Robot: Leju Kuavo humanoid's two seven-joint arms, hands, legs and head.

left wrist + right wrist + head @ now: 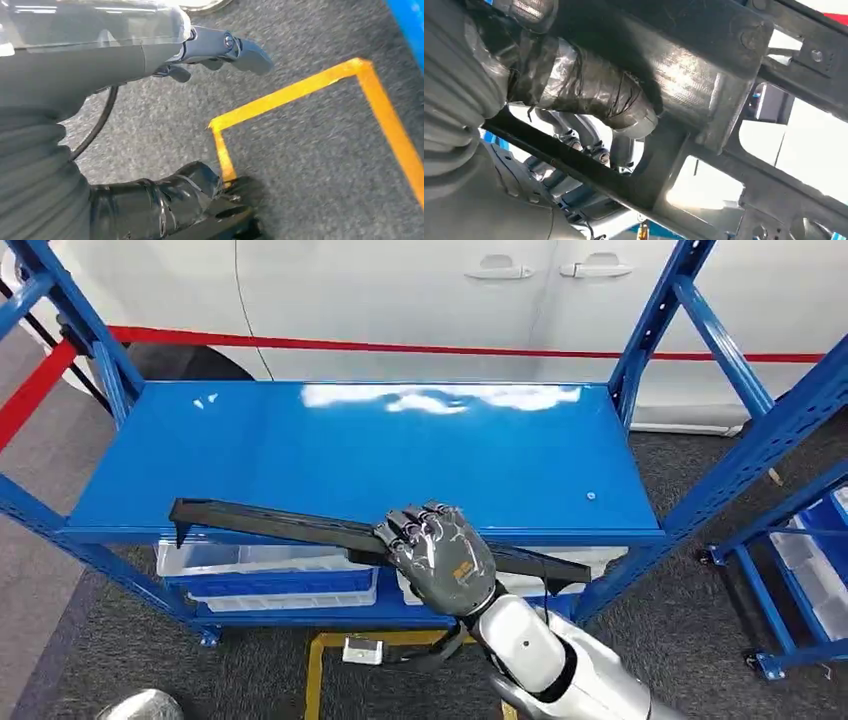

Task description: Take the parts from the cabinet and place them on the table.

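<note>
A long black plastic part is held up slanted in front of the blue cabinet shelf. My right hand grips it near its middle, fingers curled over the top. In the right wrist view the tape-wrapped thumb presses under the part's ribbed black frame. My left hand hangs low over the grey carpet, holding nothing, with its fingers spread apart.
Clear plastic bins sit on the lower shelf. A white car stands behind the cabinet. Another blue rack with bins is at the right. Yellow floor tape marks the carpet by my feet.
</note>
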